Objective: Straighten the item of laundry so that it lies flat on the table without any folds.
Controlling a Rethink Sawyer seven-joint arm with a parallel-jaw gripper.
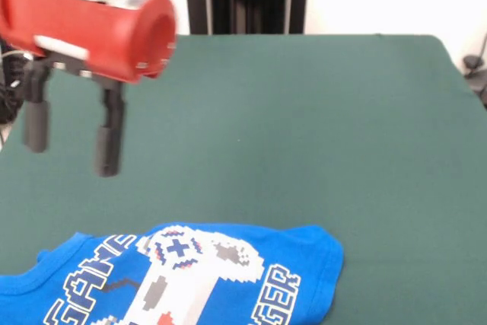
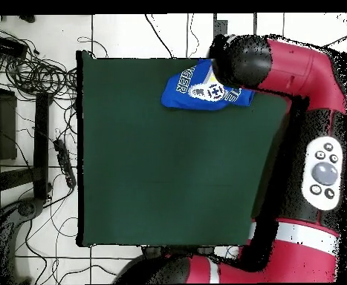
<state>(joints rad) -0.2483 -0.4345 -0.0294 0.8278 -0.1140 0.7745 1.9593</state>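
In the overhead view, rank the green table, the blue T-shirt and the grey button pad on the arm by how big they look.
1. Dark green felt-covered table, by far the largest.
2. Bright blue printed T-shirt, partly hidden under the arm, so its full extent is unsure.
3. Light grey oval button pad on the red arm; nearer the camera, so looks enlarged.

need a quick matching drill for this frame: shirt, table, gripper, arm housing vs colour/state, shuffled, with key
Things:
1. T-shirt
2. table
3. gripper
4. arm housing

Descriptions:
A. red, cylindrical, above the table
B. dark green, flat
C. bright blue, controller print facing up, at the table's edge
D. open, black fingers pointing down, holding nothing

Pairs: 1-C, 2-B, 3-D, 4-A
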